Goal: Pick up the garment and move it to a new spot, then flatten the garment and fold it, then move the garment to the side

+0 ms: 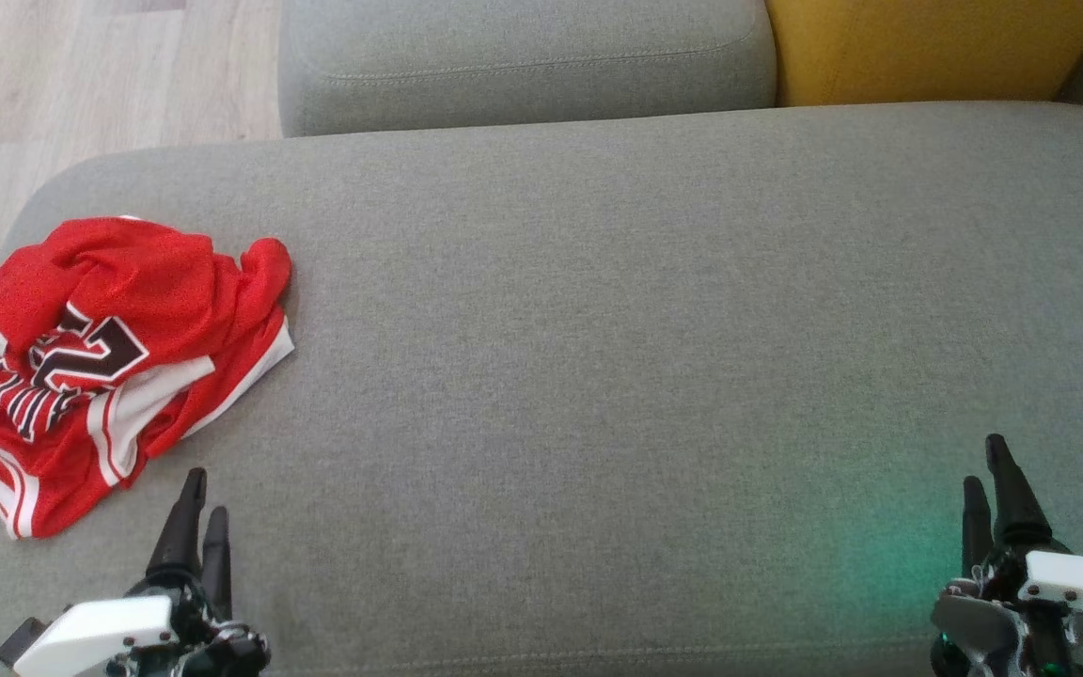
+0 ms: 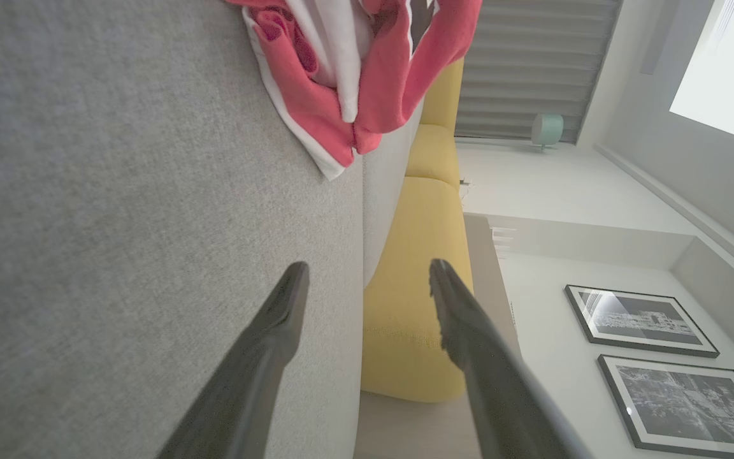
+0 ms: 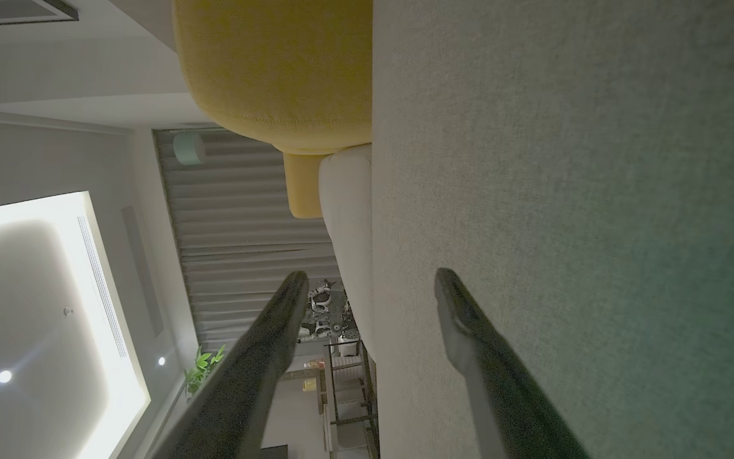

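The garment (image 1: 118, 353) is a red jersey with white trim and dark lettering, lying crumpled at the left end of the grey sofa seat (image 1: 617, 348). In the left wrist view the garment (image 2: 348, 70) hangs at the top edge. My left gripper (image 1: 203, 498) sits at the lower left, just below and right of the garment's near edge, open and holding nothing (image 2: 367, 280). At the lower right my right gripper (image 1: 985, 470) stands open over bare seat, far from the garment, with nothing between its fingers (image 3: 370, 287).
A grey back cushion (image 1: 523, 56) and a yellow cushion (image 1: 927, 47) line the far side of the seat. Wooden floor (image 1: 81, 85) lies beyond the seat's left edge. A green glow (image 1: 889, 555) tints the fabric by the right gripper.
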Controlling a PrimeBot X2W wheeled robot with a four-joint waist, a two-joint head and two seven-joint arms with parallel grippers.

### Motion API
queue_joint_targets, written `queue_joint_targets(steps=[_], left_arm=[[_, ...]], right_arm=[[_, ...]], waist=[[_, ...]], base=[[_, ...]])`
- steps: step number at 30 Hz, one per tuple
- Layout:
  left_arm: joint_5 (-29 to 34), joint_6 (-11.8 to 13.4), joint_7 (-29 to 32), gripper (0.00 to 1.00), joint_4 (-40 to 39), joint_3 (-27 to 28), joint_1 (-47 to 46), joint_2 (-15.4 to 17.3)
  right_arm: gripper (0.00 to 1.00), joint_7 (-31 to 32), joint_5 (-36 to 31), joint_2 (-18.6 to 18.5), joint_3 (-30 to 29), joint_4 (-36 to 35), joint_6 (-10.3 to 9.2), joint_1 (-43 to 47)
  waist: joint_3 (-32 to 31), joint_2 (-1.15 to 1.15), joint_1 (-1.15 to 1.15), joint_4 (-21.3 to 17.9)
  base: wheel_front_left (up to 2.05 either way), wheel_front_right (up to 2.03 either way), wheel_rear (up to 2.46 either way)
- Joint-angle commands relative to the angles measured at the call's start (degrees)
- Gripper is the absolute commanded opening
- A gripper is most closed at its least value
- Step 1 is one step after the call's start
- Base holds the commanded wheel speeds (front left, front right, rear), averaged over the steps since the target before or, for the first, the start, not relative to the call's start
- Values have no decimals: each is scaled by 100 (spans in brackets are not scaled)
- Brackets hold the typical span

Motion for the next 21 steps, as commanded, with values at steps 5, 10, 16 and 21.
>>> queue_joint_targets(steps=[5,10,16,21], left_arm=[[122,-20,-109,100,-255,45,-241,52],[217,-22,-194,100,-289,100,-252,56],[402,-25,-296,100,-356,236,-289,60],[679,-27,-381,100,-482,345,-327,63]], right_arm=[[100,-128,-195,-18,13,-228,0,-266],[100,-212,-408,-19,-3,-266,-1,-297],[100,-314,-838,-21,-56,-378,-1,-348],[100,-398,-1380,-23,-45,-583,-1,-391]], waist=[[3,0,0,-3],[3,0,0,-7],[2,0,0,-13],[3,0,0,-17]], base=[[0,0,0],[0,0,0],[0,0,0],[0,0,0]])
